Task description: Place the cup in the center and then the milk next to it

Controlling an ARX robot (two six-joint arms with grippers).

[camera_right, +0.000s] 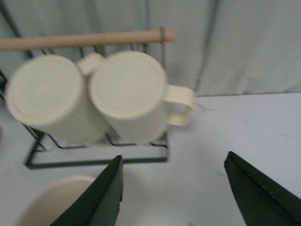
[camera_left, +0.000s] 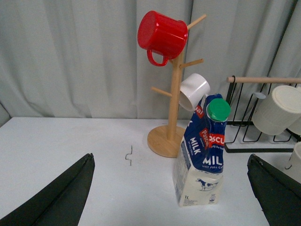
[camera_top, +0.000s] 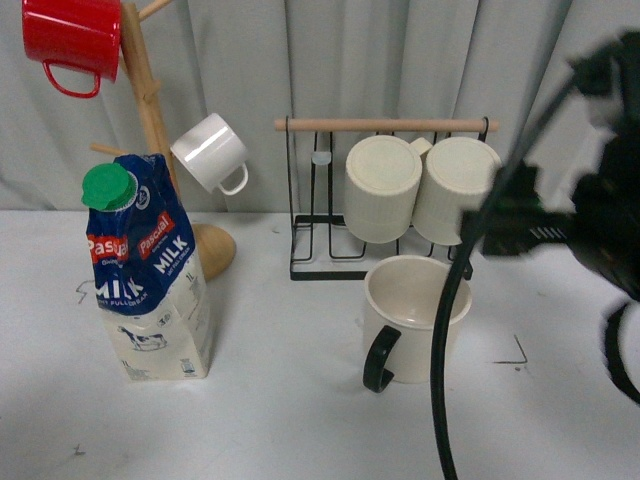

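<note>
Left claw (camera_left: 170,157): the two black fingers stand wide apart with nothing between them, and the milk carton is ahead, clear of both.
Right claw (camera_right: 174,157): the fingers are spread and hold nothing.
Right arm (camera_top: 600,200): a blurred black mass at the right edge of the front view.
Cable (camera_top: 445,340): black, crossing in front of the cup in the front view.
Table (camera_top: 300,420): white, with small pen marks.
Cup (camera_top: 415,320): lower centre-right of the front view, upright with its mouth up and black handle to the near left, just in front of the wire rack.
Milk carton (camera_top: 150,280): left of the front view, upright with a green cap, its top creased, well apart from the cup.
Wire rack (camera_top: 320,250): black with a wooden bar, and two ribbed cream mugs (camera_top: 420,188) hang side by side.
Mug tree (camera_top: 150,100): wooden, just behind the carton, carrying a white mug (camera_top: 210,152) and a red mug (camera_top: 72,38).
Curtain (camera_top: 350,60): grey, behind everything.
</note>
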